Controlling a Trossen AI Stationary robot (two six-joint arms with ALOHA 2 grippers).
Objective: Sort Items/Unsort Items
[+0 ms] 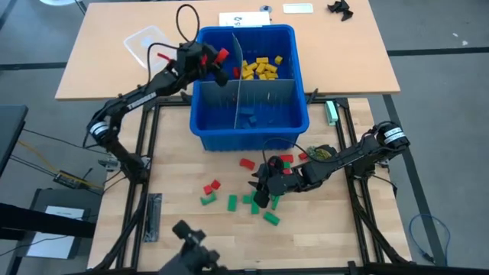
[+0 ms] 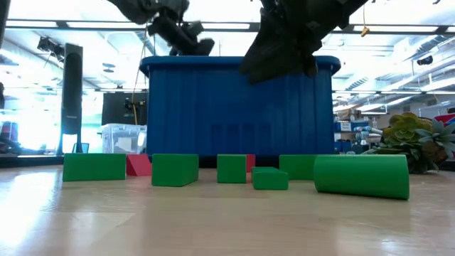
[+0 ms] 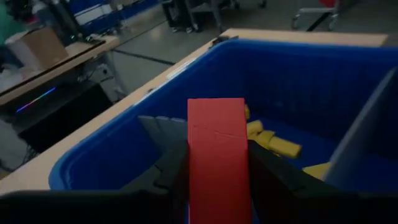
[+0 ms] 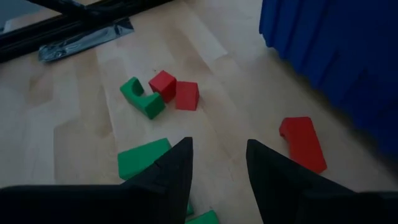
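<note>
A large blue bin (image 1: 206, 126) with grey dividers (image 1: 237, 76) stands at the table's far middle, with yellow blocks (image 1: 260, 69) in its far right compartment. My left gripper (image 1: 212, 63) hovers over the bin's far left compartment, shut on a red block (image 3: 217, 149). Loose items lie flat on the wood in front of the bin: red blocks (image 4: 175, 90), a red piece (image 4: 303, 143) and green blocks (image 2: 174, 169). My right gripper (image 4: 219, 163) hangs open a little above them, nothing between its fingers. My left gripper pinches the red block by its two long sides (image 3: 196, 158) between the two fingers (image 3: 169, 173). It comes nearly level from the table's left, fingers lying along the block. The block's free end sticks out past the fingertips, lifted clear above the bin.
A clear plastic lid (image 1: 145, 42) and papers (image 1: 244, 19) lie on the far tabletop behind the bin. A green cylinder (image 2: 361, 176) lies near the front right. Metal frame rails (image 1: 149, 153) run along the wooden board's edges.
</note>
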